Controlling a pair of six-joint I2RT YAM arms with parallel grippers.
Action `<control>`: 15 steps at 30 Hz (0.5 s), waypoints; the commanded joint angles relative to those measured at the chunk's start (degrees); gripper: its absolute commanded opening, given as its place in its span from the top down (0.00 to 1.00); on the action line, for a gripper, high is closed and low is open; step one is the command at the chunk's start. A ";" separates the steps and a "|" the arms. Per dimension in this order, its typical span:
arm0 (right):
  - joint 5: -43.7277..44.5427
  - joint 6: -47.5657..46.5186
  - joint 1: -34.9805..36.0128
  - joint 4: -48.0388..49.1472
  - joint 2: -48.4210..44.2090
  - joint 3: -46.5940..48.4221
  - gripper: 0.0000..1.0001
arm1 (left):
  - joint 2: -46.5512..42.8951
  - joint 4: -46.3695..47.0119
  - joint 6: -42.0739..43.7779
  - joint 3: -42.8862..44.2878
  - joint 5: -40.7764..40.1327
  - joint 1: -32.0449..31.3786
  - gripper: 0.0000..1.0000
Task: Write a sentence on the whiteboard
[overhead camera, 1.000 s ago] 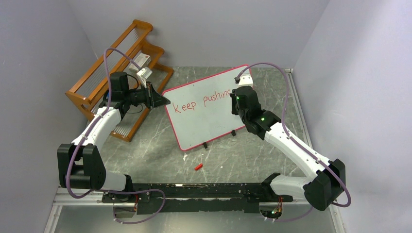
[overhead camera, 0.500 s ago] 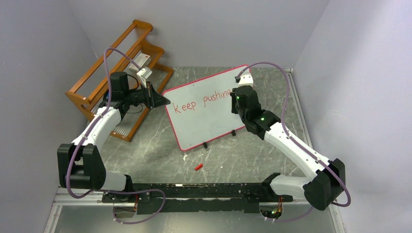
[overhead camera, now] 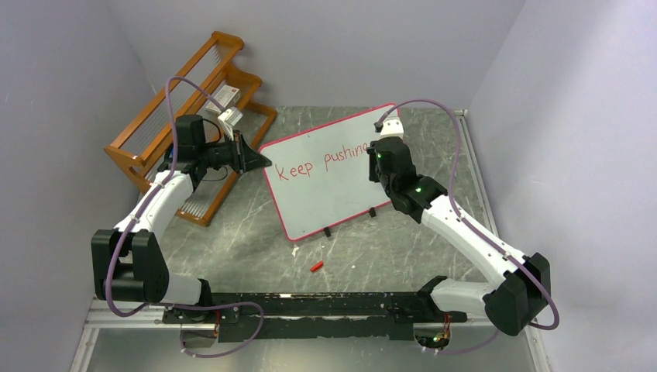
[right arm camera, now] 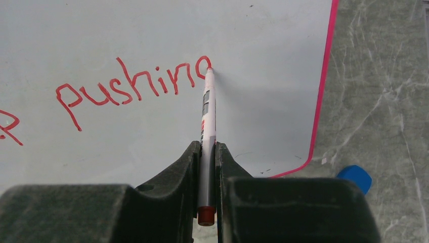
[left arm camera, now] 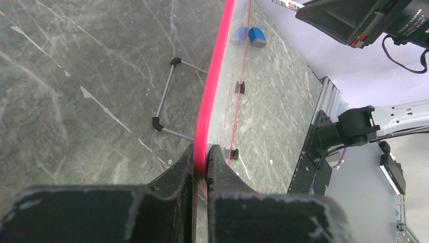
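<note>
The whiteboard (overhead camera: pixel 329 178) stands tilted on the table, white with a red-pink frame (left arm camera: pixel 211 91). My left gripper (overhead camera: pixel 263 161) (left arm camera: pixel 201 152) is shut on its left frame edge. Red lettering of the sentence (overhead camera: pixel 321 163) (right arm camera: pixel 126 88) reads "Keep pushing", the last letter only partly drawn. My right gripper (right arm camera: pixel 207 148) is shut on a white marker (right arm camera: pixel 207 121) with a red end. The marker's red tip touches the board at the top of that last letter. In the top view the right wrist (overhead camera: pixel 387 159) covers the end of the word.
A wooden rack (overhead camera: pixel 186 124) holding small boxes stands at the back left, close behind the left arm. A red marker cap (overhead camera: pixel 316 266) lies on the table in front of the board. A blue object (right arm camera: pixel 354 178) (left arm camera: pixel 257 36) lies past the board's right edge.
</note>
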 commanded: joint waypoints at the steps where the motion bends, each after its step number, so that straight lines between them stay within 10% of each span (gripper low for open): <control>1: -1.11 0.74 -0.35 -1.81 0.68 0.21 1.00 | 1.91 -3.32 6.70 -0.87 -6.23 -1.37 0.95; 15: -2.08 1.54 -0.35 -5.08 0.35 -0.60 1.00 | 1.99 -3.43 6.66 -0.78 -6.27 -1.42 0.95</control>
